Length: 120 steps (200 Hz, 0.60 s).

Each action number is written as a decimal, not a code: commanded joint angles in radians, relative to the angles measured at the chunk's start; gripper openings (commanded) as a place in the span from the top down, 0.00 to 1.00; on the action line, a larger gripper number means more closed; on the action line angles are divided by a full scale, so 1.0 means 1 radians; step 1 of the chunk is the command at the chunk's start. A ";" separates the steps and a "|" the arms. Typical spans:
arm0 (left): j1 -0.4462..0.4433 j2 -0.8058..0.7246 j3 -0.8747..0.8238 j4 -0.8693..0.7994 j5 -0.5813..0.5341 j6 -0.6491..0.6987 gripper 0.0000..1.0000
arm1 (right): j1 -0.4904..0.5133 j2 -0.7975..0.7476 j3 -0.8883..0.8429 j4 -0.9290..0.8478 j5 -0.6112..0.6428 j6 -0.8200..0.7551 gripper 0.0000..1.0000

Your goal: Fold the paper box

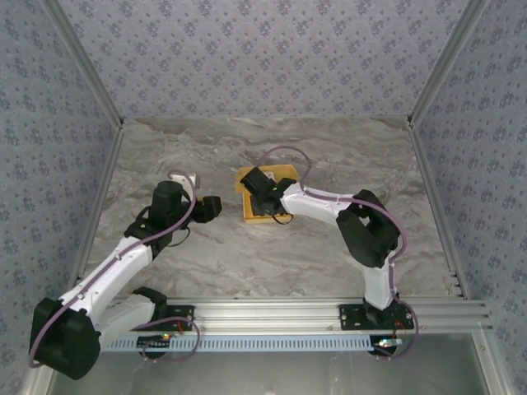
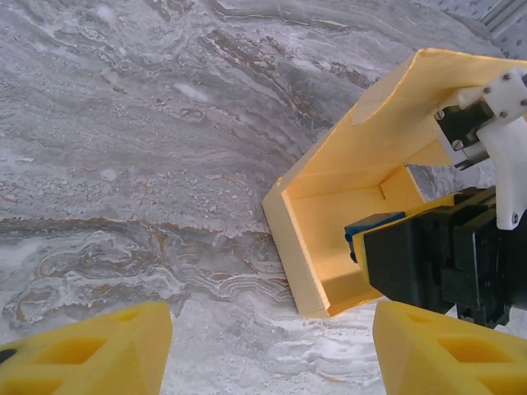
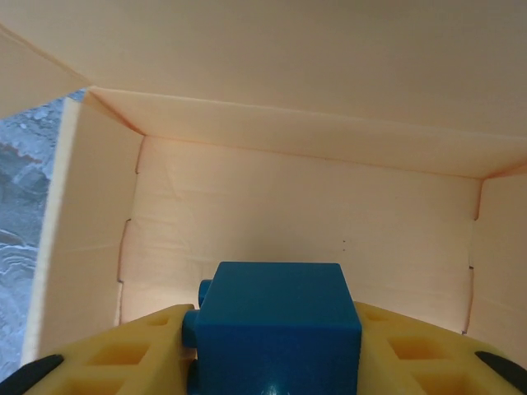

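Top external view: the left claw (image 1: 210,207) is seen released, jaws apart, just left of the paper box (image 1: 284,174), which is set mid-surface (image 1: 165,148), opened upward, lid flap raised; its long axis cannot be told. Inside, a blue block (image 3: 280,288) is grasped by the right claw (image 3: 272,329). Bare surface is left all round.

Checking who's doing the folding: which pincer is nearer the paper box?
Right. The right pincer reaches inside the paper box with a blue block between its fingers. The left pincer hangs open to the box's left, apart from it.
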 commanded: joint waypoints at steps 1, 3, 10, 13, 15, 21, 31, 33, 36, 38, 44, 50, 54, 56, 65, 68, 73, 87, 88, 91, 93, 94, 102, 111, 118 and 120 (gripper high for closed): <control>0.007 -0.014 -0.006 -0.009 -0.007 0.015 0.34 | -0.002 0.021 0.023 0.000 0.029 0.029 0.52; 0.006 -0.014 -0.006 -0.009 -0.007 0.015 0.34 | -0.003 0.021 0.023 0.002 0.028 0.029 0.52; 0.007 -0.015 -0.004 -0.011 -0.006 0.015 0.34 | -0.006 0.025 0.023 0.006 0.021 0.031 0.52; 0.007 -0.015 -0.004 -0.011 -0.007 0.015 0.34 | -0.007 0.026 0.022 0.007 0.018 0.031 0.51; 0.006 -0.015 -0.004 -0.010 -0.006 0.015 0.34 | -0.007 0.027 0.023 0.009 0.017 0.031 0.51; 0.006 -0.016 -0.004 -0.011 -0.007 0.015 0.34 | -0.006 0.028 0.023 0.010 0.017 0.030 0.50; 0.007 -0.017 -0.003 -0.012 -0.008 0.017 0.34 | -0.008 0.030 0.028 0.005 0.020 0.027 0.46; 0.007 -0.016 -0.003 -0.012 -0.007 0.018 0.34 | -0.007 0.029 0.030 0.005 0.022 0.025 0.45; 0.007 -0.017 -0.003 -0.012 -0.007 0.018 0.34 | -0.006 0.027 0.031 0.003 0.025 0.025 0.44; 0.007 -0.017 -0.003 -0.012 -0.007 0.018 0.34 | -0.007 0.026 0.030 0.002 0.026 0.023 0.43; 0.007 -0.017 -0.003 -0.012 -0.008 0.018 0.34 | -0.006 0.025 0.032 -0.001 0.031 0.021 0.41; 0.007 -0.017 -0.003 -0.012 -0.007 0.017 0.34 | -0.006 0.020 0.031 -0.003 0.035 0.020 0.40; 0.007 -0.015 -0.003 -0.012 -0.007 0.017 0.34 | -0.005 0.017 0.031 -0.004 0.037 0.019 0.39; 0.006 -0.015 -0.003 -0.011 -0.007 0.017 0.34 | -0.005 0.015 0.032 -0.005 0.037 0.018 0.39; 0.008 -0.015 -0.003 -0.010 -0.006 0.017 0.34 | -0.003 0.009 0.031 -0.006 0.041 0.017 0.37; 0.007 -0.014 -0.003 -0.009 -0.005 0.017 0.34 | -0.002 0.005 0.029 -0.007 0.042 0.016 0.37; 0.008 -0.014 -0.003 -0.007 -0.005 0.015 0.34 | -0.002 0.000 0.028 -0.007 0.044 0.014 0.36; 0.007 -0.011 -0.003 -0.004 -0.002 0.014 0.34 | 0.005 -0.028 0.011 0.000 0.054 0.014 0.36; 0.007 -0.011 -0.004 -0.004 -0.002 0.014 0.34 | 0.004 -0.030 0.010 0.000 0.054 0.014 0.36; 0.006 -0.011 -0.003 -0.004 -0.001 0.014 0.34 | 0.005 -0.037 0.003 0.003 0.057 0.014 0.36; 0.006 -0.011 -0.003 -0.003 -0.002 0.013 0.34 | 0.007 -0.043 0.000 0.006 0.058 0.015 0.36; 0.006 -0.011 -0.003 -0.003 -0.002 0.012 0.34 | 0.007 -0.046 -0.001 0.007 0.059 0.014 0.36; 0.006 -0.009 -0.004 0.001 0.000 0.009 0.34 | 0.013 -0.071 -0.020 0.019 0.064 0.013 0.35; 0.007 -0.006 -0.006 0.006 0.003 0.004 0.34 | 0.019 -0.104 -0.045 0.033 0.076 0.011 0.34; 0.006 -0.005 -0.009 0.015 0.008 -0.003 0.34 | 0.026 -0.132 -0.064 0.044 0.084 0.002 0.34; 0.007 -0.005 -0.010 0.018 0.010 -0.004 0.34 | 0.028 -0.141 -0.069 0.047 0.087 0.000 0.33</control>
